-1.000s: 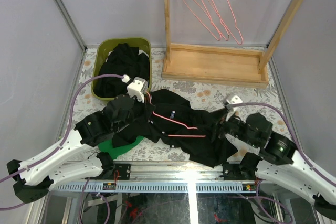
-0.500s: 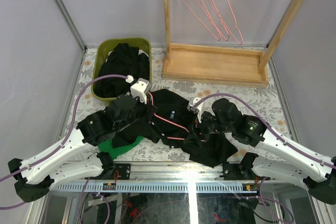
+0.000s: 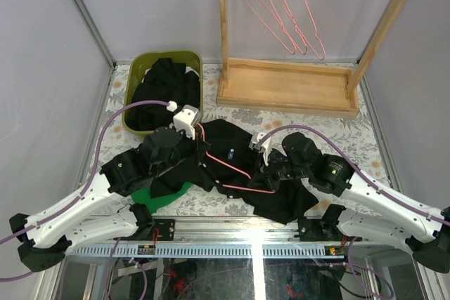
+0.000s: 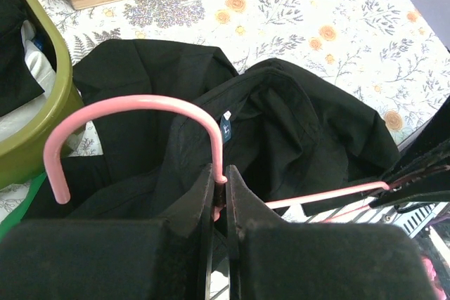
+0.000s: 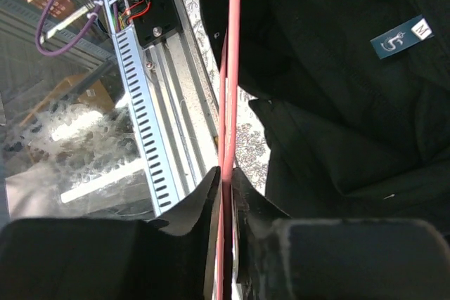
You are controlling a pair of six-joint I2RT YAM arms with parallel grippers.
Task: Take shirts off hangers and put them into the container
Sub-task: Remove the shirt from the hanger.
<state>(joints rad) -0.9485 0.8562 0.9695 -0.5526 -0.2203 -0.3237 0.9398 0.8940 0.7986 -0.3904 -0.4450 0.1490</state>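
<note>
A black shirt (image 3: 235, 138) lies spread on the flowered table in front of both arms, with a pink wire hanger (image 3: 246, 189) still inside it. My left gripper (image 3: 198, 145) is shut on the hanger's neck just below the hook (image 4: 140, 102), as the left wrist view shows at the jaws (image 4: 220, 177). My right gripper (image 3: 269, 177) is shut on a straight run of the hanger's wire (image 5: 230, 89), pinched between the fingers (image 5: 225, 177), beside the shirt's labelled collar (image 5: 337, 103). The olive-green container (image 3: 132, 82) at the back left holds dark shirts (image 3: 165, 86).
A wooden rack (image 3: 288, 89) stands at the back right, with bare pink hangers (image 3: 281, 12) on its rail. A green cloth (image 3: 165, 198) peeks from under the shirt at the left. The table's metal front rail (image 3: 211, 251) runs just below the shirt.
My right arm swung left over the shirt and its jaws closed on the hanger wire. The left gripper kept its hold on the hanger neck.
</note>
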